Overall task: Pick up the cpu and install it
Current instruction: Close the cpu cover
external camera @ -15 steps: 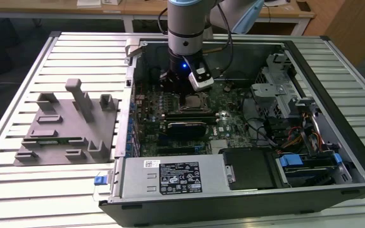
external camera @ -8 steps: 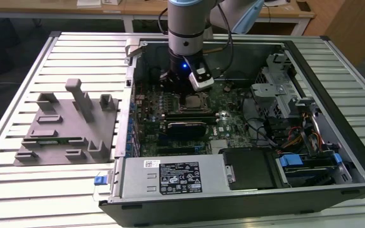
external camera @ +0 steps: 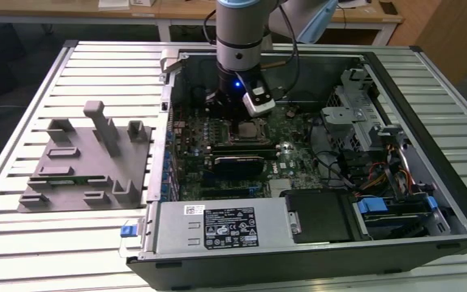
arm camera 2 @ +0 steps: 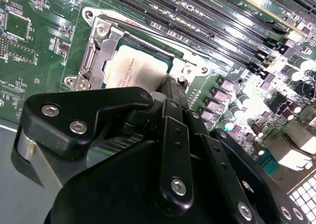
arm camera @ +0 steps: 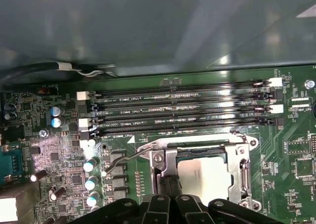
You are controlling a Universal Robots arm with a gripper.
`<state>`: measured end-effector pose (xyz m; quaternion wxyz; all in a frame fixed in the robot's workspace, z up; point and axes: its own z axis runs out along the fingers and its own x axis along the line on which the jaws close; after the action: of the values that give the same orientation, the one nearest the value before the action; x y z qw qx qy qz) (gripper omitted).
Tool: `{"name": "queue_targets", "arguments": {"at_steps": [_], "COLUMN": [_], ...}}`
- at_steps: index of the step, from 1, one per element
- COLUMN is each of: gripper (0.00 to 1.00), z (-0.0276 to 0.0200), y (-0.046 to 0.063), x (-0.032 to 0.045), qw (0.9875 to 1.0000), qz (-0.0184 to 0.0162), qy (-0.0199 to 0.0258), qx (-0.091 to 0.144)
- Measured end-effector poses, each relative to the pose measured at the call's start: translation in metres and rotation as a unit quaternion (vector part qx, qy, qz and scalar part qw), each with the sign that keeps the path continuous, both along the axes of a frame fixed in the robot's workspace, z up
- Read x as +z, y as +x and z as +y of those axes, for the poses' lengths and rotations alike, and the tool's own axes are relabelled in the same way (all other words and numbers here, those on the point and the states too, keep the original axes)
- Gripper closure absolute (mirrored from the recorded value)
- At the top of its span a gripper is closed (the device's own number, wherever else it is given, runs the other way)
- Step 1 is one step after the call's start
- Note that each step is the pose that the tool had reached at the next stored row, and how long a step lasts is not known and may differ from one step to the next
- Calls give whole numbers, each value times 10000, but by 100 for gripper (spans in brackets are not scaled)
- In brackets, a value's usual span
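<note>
In the exterior view, the grey robot arm reaches straight down into the open black computer case. The case lies on the slatted aluminium worktop. The arm's lower end sits in the upper middle of that frame, over the green motherboard. The moulded grey tray is well apart from it, at the exterior view's left.

The cpu, a small flat square chip with a silvery-white metal top, lies inside the dark square socket frame. It looks flat or close to it. Being square, it has no long axis, and its edges run parallel to the frame and to the rows of long black memory slots just beside the socket.

The black linkage hand hangs right above the socket. Its tip comes down at the cpu's edge, on the side where the thin wire socket lever swings out, so the chip lies just to one side of the tip rather than centred beneath it. The second wrist view shows the same: the silver top spreads away from the tip.

In both wrist views the linkage bars converge and the two fingers look pressed close together, with almost no gap between them. Their ends are at or touching the chip's edge. I cannot tell whether they nip that edge or merely rest against it, because the contact itself is hidden. The socket frame is folded down over the cpu, with its lever raised off the board.
</note>
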<state>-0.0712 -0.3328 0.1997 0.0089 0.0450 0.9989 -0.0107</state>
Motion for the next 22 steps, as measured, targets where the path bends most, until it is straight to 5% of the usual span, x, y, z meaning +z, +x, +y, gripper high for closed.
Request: {"name": "queue_targets", "arguments": {"at_steps": [10, 22], "gripper": [89, 89], "z": [0, 0], "y": [10, 10], "x": [9, 198], "qw": [10000, 10000], "qz": [1, -1], "qy": [-1, 1], "qx": [0, 0]}}
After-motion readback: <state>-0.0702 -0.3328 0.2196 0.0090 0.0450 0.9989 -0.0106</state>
